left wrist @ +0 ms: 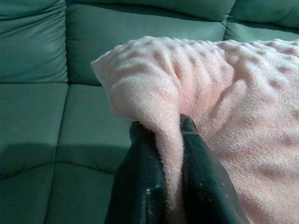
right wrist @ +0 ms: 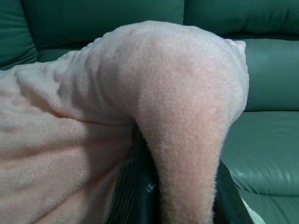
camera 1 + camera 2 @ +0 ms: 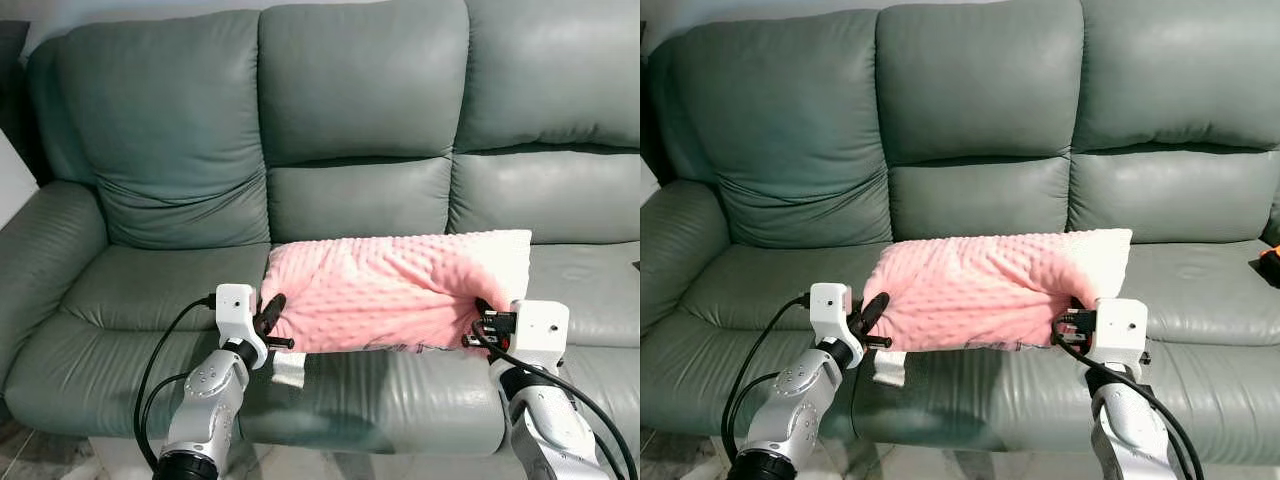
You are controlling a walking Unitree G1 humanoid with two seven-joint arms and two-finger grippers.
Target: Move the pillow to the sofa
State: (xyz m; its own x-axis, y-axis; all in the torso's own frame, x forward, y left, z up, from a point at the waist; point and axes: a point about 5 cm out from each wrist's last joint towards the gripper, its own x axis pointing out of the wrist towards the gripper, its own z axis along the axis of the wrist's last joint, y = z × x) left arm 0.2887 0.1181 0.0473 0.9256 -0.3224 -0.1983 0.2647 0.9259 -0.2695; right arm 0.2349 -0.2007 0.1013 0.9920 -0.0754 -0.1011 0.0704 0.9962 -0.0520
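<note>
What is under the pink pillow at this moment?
Under the pink pillow is the sofa's grey-green seat cushion. The left hand and right hand each pinch one end. A white tag hangs below it. Whether the pillow touches the seat is hidden.

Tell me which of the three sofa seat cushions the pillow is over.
The middle seat cushion: the pink pillow is over it, unlike the cushions either side.

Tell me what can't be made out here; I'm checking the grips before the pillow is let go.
- Pillow underside and whether it rests on the sofa: hidden by its own bulk, eye views.
- Right gripper fingertips: buried in the pillow's fold, right wrist view.
- Left gripper pads: covered by pinched fabric, left wrist view.
- White tag under the pillow: too small to read.
- Orange thing: cut by the right edge.
</note>
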